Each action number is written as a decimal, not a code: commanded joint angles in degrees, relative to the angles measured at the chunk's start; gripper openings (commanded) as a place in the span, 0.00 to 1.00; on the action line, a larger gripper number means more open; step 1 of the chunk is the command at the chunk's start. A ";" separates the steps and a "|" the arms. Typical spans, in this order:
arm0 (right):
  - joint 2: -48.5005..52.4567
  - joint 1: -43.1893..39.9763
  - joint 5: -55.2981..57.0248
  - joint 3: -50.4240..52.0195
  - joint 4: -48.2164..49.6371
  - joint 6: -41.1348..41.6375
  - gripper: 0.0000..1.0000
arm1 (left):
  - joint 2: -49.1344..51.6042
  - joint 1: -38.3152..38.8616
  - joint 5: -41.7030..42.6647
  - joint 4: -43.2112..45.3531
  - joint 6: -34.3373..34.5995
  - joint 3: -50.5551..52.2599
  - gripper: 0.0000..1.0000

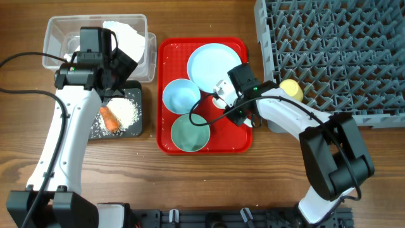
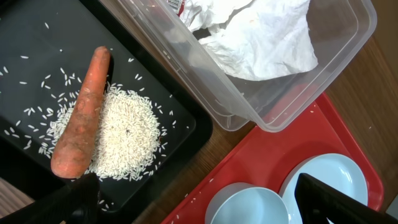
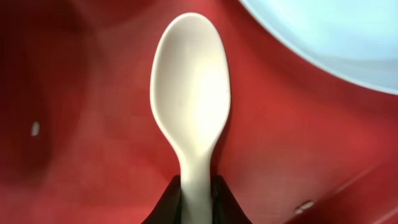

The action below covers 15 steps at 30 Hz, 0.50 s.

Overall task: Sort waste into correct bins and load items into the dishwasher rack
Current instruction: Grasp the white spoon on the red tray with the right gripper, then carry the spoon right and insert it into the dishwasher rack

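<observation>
Right-hand jaws are closed tight on the handle of the spoon [image 3: 190, 93]; the right gripper [image 3: 196, 198] holds nothing else. The spoon's long axis runs straight out from the jaws, bowl end farthest, over the red tray [image 3: 81, 112] and just beside the plate [image 3: 336, 37]. Lifted or resting: cannot tell. The rack [image 1: 342, 50] lies beyond, on this arm's side. Well apart, the left gripper [image 2: 205, 208] hangs wide open and empty by the clear tub [image 2: 348, 74].
</observation>
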<state>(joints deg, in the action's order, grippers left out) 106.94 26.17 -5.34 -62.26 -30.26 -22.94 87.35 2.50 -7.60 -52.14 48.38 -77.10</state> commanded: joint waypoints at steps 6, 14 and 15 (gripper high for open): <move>-1.84 0.00 4.11 -6.10 -8.48 12.55 0.04 | 0.57 -0.11 0.04 -0.04 0.94 0.28 1.00; -17.90 -5.62 9.11 -17.84 -14.32 21.70 0.04 | 0.57 -0.11 0.04 -0.04 0.96 0.28 1.00; -18.91 -6.93 10.80 -17.84 -13.68 22.67 0.04 | 0.57 -0.11 0.04 -0.04 0.96 0.28 1.00</move>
<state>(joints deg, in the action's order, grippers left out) 92.66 23.09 -0.71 -79.15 -45.08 -6.20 87.35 2.50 -7.42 -52.14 48.40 -77.10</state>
